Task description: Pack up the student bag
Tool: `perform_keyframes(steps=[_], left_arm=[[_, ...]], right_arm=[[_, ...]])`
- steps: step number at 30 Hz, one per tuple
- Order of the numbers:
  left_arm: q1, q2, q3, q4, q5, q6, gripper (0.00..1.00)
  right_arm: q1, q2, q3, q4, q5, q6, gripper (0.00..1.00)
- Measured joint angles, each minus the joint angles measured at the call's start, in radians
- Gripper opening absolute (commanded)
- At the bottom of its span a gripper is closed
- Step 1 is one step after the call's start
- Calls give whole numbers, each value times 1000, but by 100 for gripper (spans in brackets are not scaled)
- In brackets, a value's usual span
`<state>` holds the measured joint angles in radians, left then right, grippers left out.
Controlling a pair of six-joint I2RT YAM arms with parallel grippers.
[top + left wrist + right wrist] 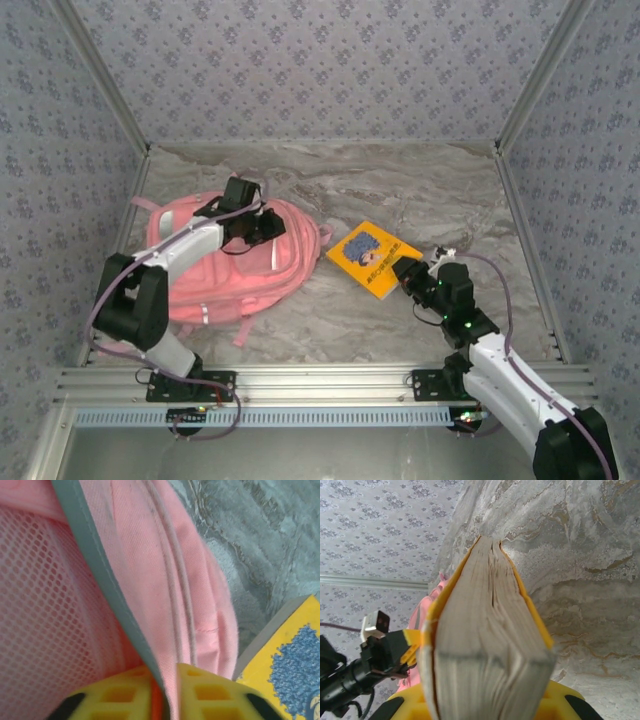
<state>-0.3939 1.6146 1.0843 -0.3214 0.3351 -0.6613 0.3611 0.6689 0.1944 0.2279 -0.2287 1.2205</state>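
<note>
While the left gripper (164, 692) pinches a fold of pink cloth and grey trim at the right-hand edge of the student bag (230, 285), jaws closed tight on the fabric, the right gripper (412, 276) is clamped on the near right corner of the yellow book (368, 255), jaws shut across the pages. The bag lies flat on the left half of the table (420, 190), well apart from the far wall, with the book just beside it to the right.

The step in hand looks to be opening the bag so the book can go in. To do it well, the left arm should lift the pinched edge up and leftward, so the mouth gapes toward the book. Whether that fold is the lip of the main pocket or only a seam I cannot tell from the wrist view. The right arm should slide the book in low and narrow end first, not shove it against loose cloth.

Room is good: bare table lies far and right of the book, and the right wall (590, 200) stands well off. The tight spots are the two grippers meeting at the bag's right edge, and the rail (320, 385) along the near side
</note>
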Motion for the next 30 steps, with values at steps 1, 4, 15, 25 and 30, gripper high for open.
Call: perform_keyframes(steps=[1, 4, 15, 25, 30], left_arm=[[2, 21, 16, -6, 13, 12, 0], [-8, 60, 71, -40, 32, 53, 0], [-181, 123, 394, -322, 21, 248, 0], [-145, -49, 528, -519, 154, 388, 0], [-40, -130, 550, -573, 304, 419, 0]], right_arm=[[-3, -3, 0, 0, -4, 3, 0], [-13, -30, 0, -17, -8, 2, 0], [-21, -212, 172, -504, 148, -199, 0], [-18, -317, 385, -866, 395, -375, 0], [-14, -330, 439, -860, 367, -435, 0]])
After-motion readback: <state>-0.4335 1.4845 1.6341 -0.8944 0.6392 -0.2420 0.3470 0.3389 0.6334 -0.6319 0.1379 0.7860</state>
